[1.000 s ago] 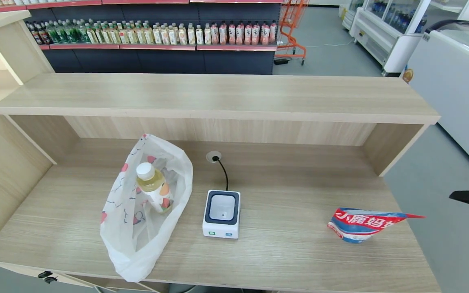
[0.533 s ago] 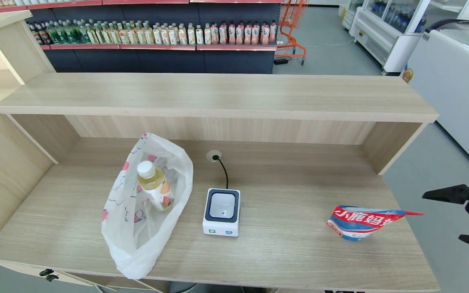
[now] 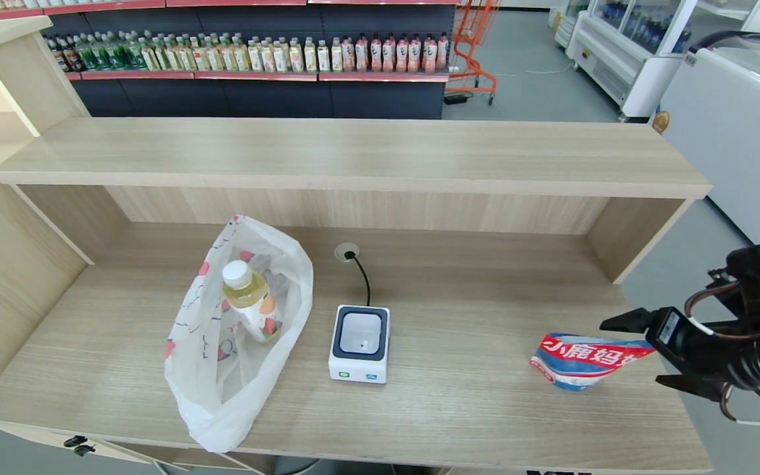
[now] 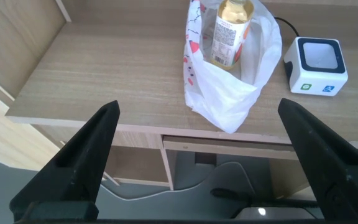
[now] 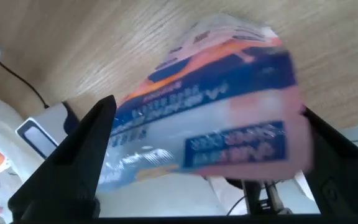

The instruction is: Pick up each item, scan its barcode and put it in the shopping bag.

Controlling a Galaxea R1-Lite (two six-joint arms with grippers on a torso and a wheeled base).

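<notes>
1. The snack pouch (image 3: 578,364) stands on the right part of the counter (image 3: 459,409), well apart from the barcode scanner (image 3: 359,343) and from the shopping bag (image 3: 235,382), which already holds a drink bottle (image 3: 248,302).
2. The right gripper (image 3: 631,353) is at the pouch's right end with its jaws spread wide and nothing held; in the right wrist view the pouch (image 5: 210,130) sits in the gap between the two fingers. I cannot tell whether either one touches it.
3. The left gripper (image 4: 199,107) hangs off the counter's near edge on the bag side, fully open and empty.
4. Handling, as a judgement: the pouch looks light and soft, a glossy film that may buckle or slide under the pads.
5. The best hold is likely across the flat sealed top band — stiffer than the puffed belly, and it would probably leave the printed faces free for scanning.
6. A gentle squeeze should do, since the contents may crush.
</notes>
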